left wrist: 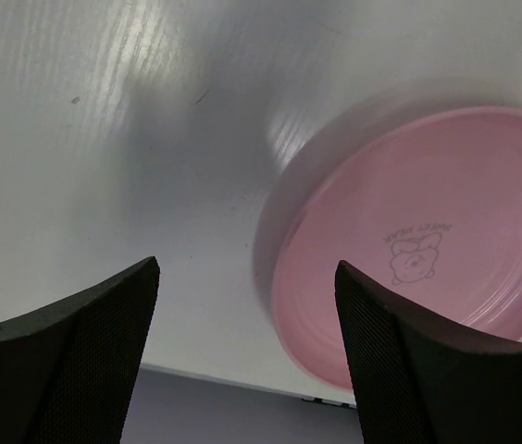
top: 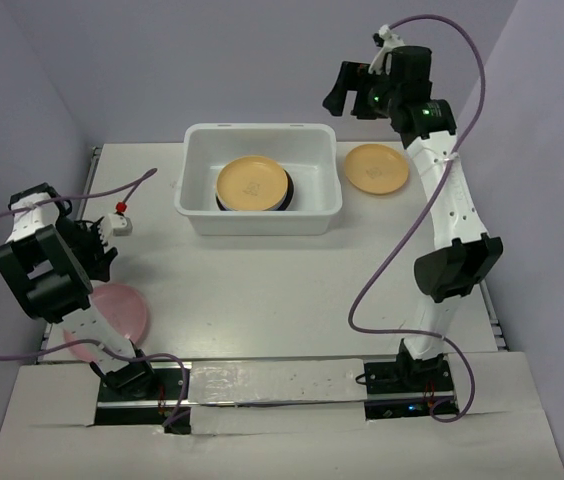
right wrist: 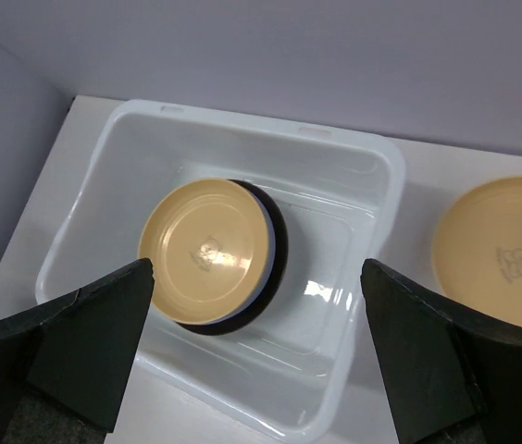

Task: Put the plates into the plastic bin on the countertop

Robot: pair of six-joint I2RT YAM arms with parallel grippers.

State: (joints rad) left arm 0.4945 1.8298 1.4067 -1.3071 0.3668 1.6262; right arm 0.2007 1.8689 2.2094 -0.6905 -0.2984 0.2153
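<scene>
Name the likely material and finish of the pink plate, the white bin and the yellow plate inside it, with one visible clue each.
Pink plate: likely plastic or melamine, smooth satin; even colour, printed cartoon motif.
White bin: likely moulded plastic, glossy; rounded corners, bright glare on its floor.
Yellow plate: probably similar plastic; soft sheen, printed motif.

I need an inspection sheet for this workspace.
Surface: white countertop, no spills seen.
Job's things: yellow plate on dark stack in the plastic bin; second yellow plate right of it; pink plate by left arm.
Clutter: small red and white part near left arm; loose or attached, cannot tell.
End effectors: left end effector open, empty, by pink plate; right end effector open, empty, raised near bin.
Cables: purple cables loop from both arms.
Surroundings: pale lilac walls.
</scene>
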